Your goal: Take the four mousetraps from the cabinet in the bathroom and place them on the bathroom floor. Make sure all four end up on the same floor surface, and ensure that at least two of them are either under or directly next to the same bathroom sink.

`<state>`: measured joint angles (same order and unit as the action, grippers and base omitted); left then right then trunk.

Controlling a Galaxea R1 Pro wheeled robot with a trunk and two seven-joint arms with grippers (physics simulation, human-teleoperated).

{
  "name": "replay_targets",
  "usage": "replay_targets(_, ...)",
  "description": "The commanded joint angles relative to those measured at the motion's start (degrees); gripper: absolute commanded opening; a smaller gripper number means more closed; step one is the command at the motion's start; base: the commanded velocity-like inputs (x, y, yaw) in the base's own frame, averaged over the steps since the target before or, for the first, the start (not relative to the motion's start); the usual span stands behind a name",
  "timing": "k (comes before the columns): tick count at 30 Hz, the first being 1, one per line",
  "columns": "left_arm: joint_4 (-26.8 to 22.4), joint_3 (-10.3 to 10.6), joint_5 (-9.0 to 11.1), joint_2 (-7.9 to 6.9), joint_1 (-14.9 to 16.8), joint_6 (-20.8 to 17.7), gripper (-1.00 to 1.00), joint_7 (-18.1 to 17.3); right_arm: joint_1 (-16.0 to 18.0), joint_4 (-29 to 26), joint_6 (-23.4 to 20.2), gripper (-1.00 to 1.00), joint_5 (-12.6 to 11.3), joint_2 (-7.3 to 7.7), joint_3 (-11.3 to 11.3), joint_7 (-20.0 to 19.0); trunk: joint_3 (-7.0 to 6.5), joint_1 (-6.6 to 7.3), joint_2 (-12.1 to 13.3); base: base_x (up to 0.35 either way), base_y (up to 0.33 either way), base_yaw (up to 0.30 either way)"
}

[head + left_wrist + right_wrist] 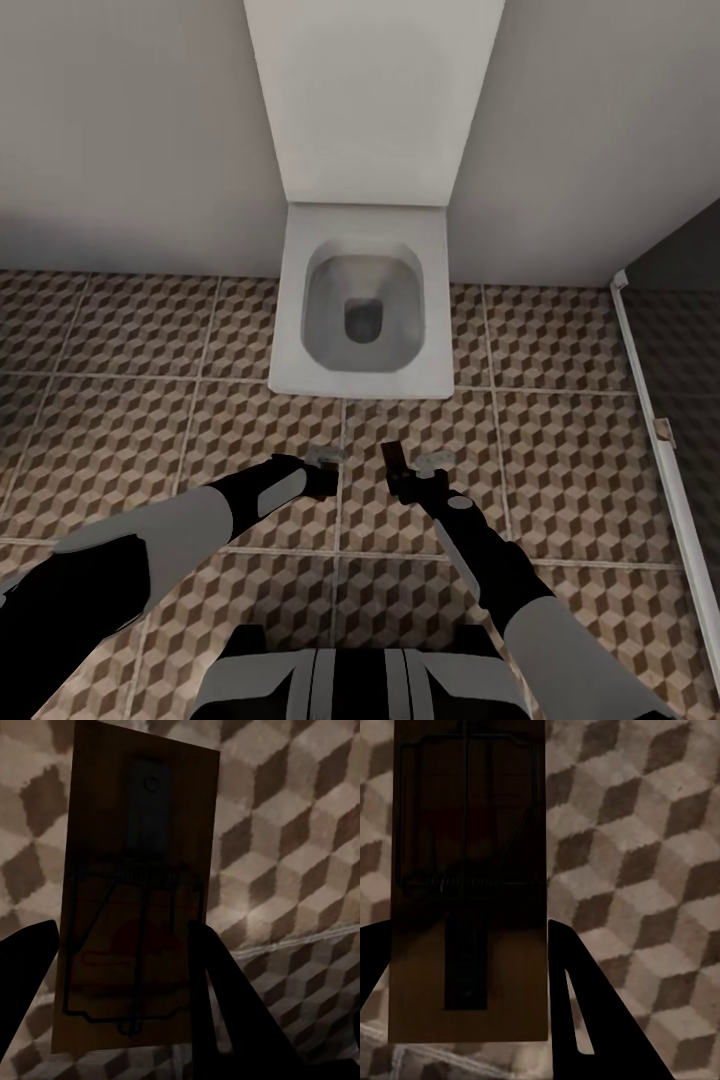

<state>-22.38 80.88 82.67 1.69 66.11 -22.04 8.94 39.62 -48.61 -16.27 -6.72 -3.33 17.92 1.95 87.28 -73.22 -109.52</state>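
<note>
Brown wood fills both wrist views: each arm carries one mousetrap, the left gripper (124, 1009) closed on the lower end of a trap (135, 900) whose spring wire and red bait mark face the camera, the right gripper (465, 1005) pinching a second trap (469, 881) with its wire frame at the far end. In the head view both grippers (318, 468) (412, 478) hang low over the cube-patterned bathroom floor (130, 330), just in front of the white toilet (362, 300); a dark glass panel (680, 400) stands to the right. How close the traps are to the tiles cannot be told. No sink is in sight, so it seems wise to keep at least two traps for the sink, or turn the base toward it first. Wherever they go, each should be lowered flat before the fingers part, well apart from the other.
</note>
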Motion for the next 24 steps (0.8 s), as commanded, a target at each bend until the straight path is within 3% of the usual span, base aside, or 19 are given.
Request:
replay_targets(1,-0.12,0.33,0.56,-0.02,0.07,-0.02,-1.00,0.51,0.02,-0.08,-0.26,-1.00,-0.75,0.01,0.10,0.16,0.21,-0.22,-0.43,0.000,0.000,0.000)
replay_targets(21,-0.12,0.33,0.56,-0.11,0.07,-0.05,-1.00,0.51,0.02,0.01,-0.26,-1.00,-0.75,-0.04,0.10,0.24,3.80,-4.61,-8.45,0.000,0.000,0.000)
replay_targets(24,-0.12,0.33,0.56,-0.11,0.07,-0.07,-1.00,0.53,0.02,0.01,-0.26,-1.00,-0.75,-0.03,0.10,0.24,3.80,-4.61,-8.45,0.000,0.000,0.000)
